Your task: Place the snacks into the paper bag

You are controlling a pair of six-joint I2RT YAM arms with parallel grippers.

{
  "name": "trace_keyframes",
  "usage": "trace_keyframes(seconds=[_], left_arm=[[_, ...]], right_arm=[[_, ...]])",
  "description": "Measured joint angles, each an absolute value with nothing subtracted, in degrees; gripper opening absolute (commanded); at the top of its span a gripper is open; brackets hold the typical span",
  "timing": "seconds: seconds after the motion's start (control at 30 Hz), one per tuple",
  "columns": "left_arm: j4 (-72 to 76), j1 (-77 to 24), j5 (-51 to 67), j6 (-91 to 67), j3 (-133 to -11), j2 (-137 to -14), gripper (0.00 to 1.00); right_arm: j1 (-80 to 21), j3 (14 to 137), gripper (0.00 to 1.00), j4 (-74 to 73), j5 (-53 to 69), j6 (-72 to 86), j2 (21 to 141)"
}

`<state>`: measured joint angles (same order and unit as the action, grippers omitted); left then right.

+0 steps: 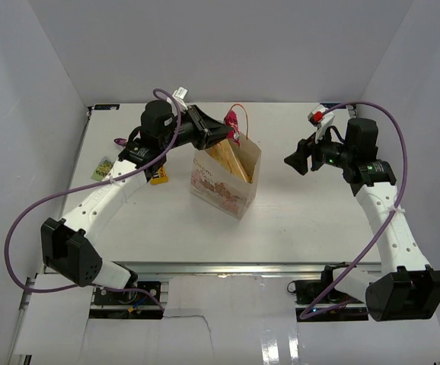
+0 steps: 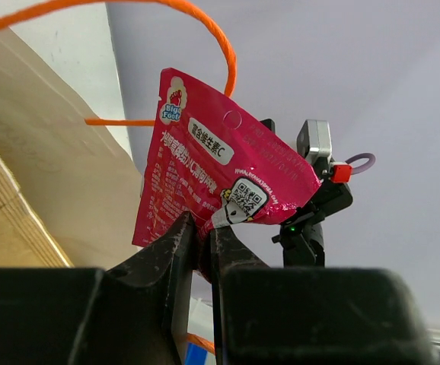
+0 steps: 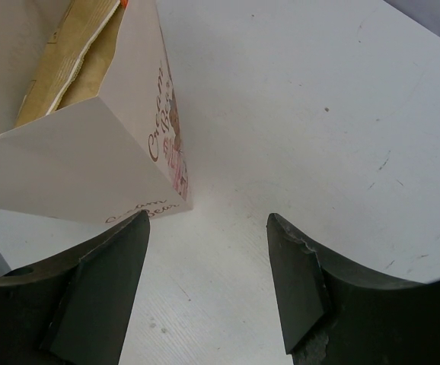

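Observation:
The paper bag (image 1: 221,185) stands upright mid-table, with some brown cardboard inside it. My left gripper (image 1: 221,132) is shut on the red-pink candy packet (image 1: 235,120) and holds it above the bag's far rim. In the left wrist view the packet (image 2: 212,171) sticks up from my gripper (image 2: 208,225), beside the bag wall (image 2: 45,190) and its orange handle (image 2: 218,46). My right gripper (image 1: 296,161) is open and empty to the right of the bag. In its wrist view the gripper (image 3: 208,232) hovers over bare table beside the bag (image 3: 90,167).
A yellow packet (image 1: 158,179), a light green packet (image 1: 103,168) and a purple packet (image 1: 119,141) lie on the table at the left, under my left arm. White walls enclose the table at the back and both sides.

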<state>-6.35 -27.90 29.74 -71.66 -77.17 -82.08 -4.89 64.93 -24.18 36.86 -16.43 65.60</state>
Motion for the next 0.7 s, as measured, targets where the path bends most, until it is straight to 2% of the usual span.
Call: trace_keyframes(seconds=[0.7], left_arm=[[-14.5,-31.0,29.2,-74.8,-77.2,-84.6,0.00]], right_arm=[[-4.8,64.7,0.69,-23.9,36.8,-15.2,64.1]])
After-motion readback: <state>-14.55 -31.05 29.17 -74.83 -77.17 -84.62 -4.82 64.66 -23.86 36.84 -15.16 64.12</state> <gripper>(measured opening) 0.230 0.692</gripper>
